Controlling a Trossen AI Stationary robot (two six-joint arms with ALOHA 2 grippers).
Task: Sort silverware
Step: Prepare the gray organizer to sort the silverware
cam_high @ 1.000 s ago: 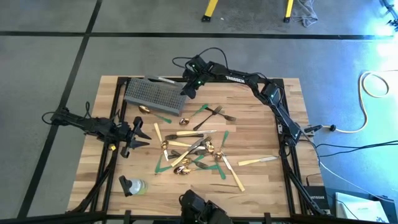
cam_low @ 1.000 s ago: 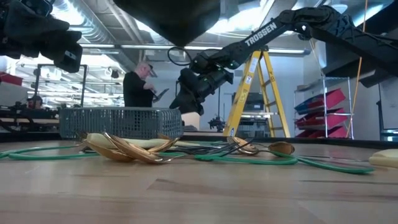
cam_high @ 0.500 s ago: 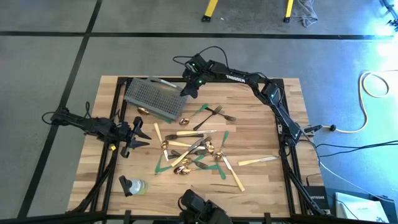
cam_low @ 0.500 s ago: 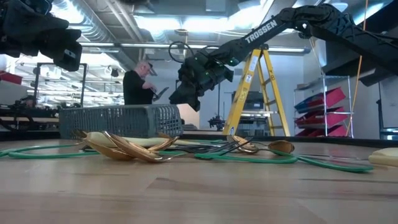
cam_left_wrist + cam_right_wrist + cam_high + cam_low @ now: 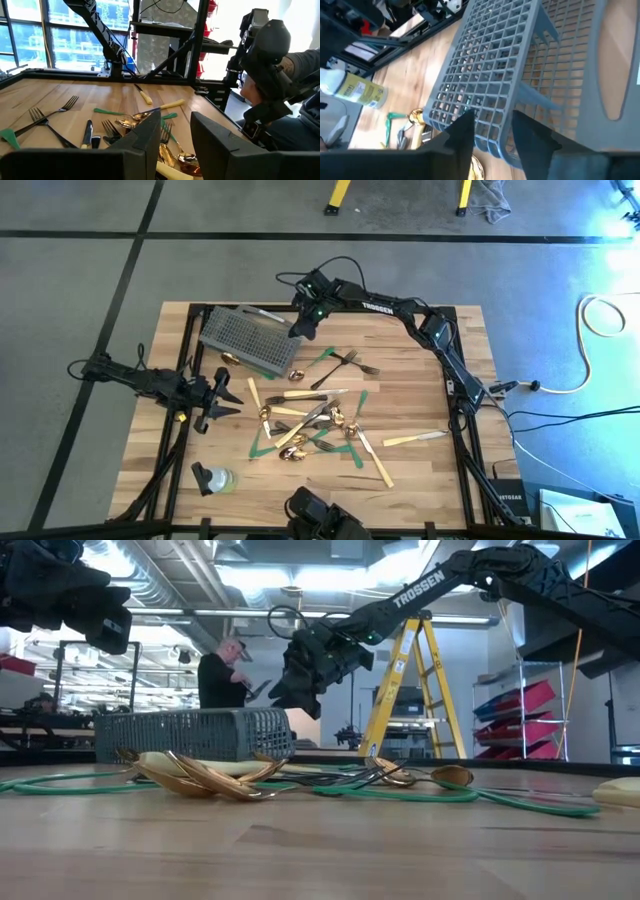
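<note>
Right gripper [image 5: 297,326] at grey mesh basket [image 5: 250,340] end, jaws narrowly parted astride its rim. Left gripper [image 5: 226,396] parted, empty, near left edge. Silverware [image 5: 310,420] heaped mid-table among green utensil handles [image 5: 262,442].

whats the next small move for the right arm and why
Probably lower the right hand so its fingers close on the basket rim. It hovers open at the basket's end, the basket sits askew at the table's far side, and the silverware lies loose on the wood. The left hand waits, open.

Glossy gold spoons [image 5: 292,452] on matt wood table [image 5: 420,390].
</note>
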